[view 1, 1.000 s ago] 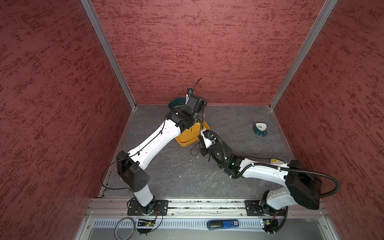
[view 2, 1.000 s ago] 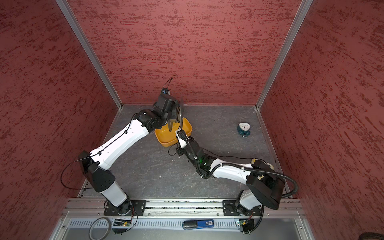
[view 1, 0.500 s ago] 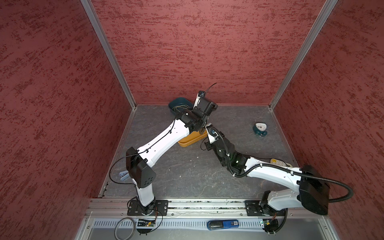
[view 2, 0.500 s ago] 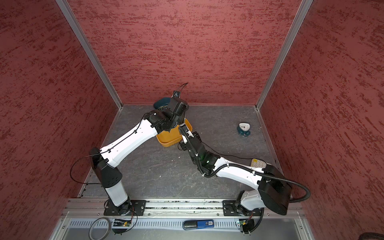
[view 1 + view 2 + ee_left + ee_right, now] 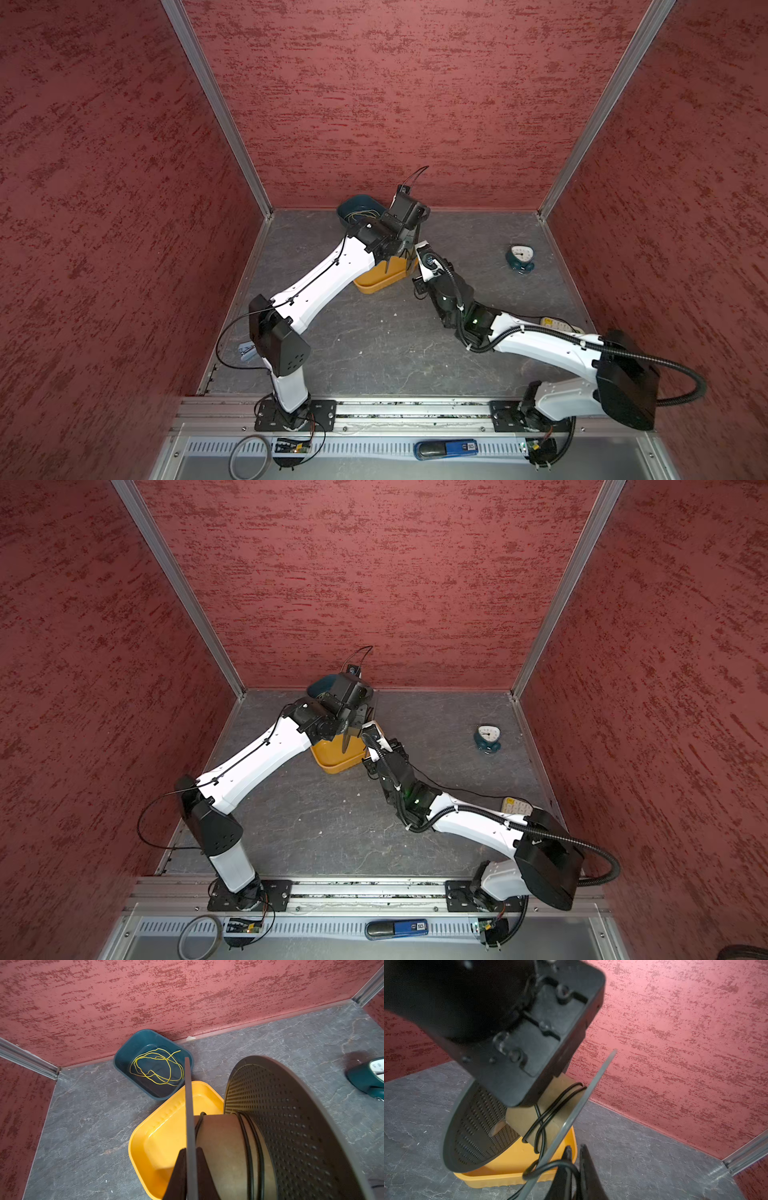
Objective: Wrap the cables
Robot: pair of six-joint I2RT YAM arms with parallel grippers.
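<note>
The cable point(image 5: 550, 1109) is a very thin black cord. It looks light and floppy, so it will bend, sag and slip if it is not kept a little tight. A few turns of it sit around the brown middle of the spool point(image 5: 291, 1126), which hangs in the air over the yellow tray point(image 5: 133, 1147). From there it drops in a loose loop to the right end effector point(image 5: 575, 1147). I think a good place to hold it is close to the spool, so each new turn lies flat next to the last one. The left end effector point(image 5: 190, 1151) is closed on the thin edge of one grey side plate. That plate looks stiff, so it is a good handle. The right end effector is very narrow and the cord runs between its fingers point(image 5: 587, 1169). I cannot tell if it is pinching the cord or letting it slide. The cord runs out of the right wrist view, so its loose end and how much is left are hidden. In both top views the arms cover the spool. The left arm's black body, blurry and close, hides the top of the spool from the right wrist.
</note>
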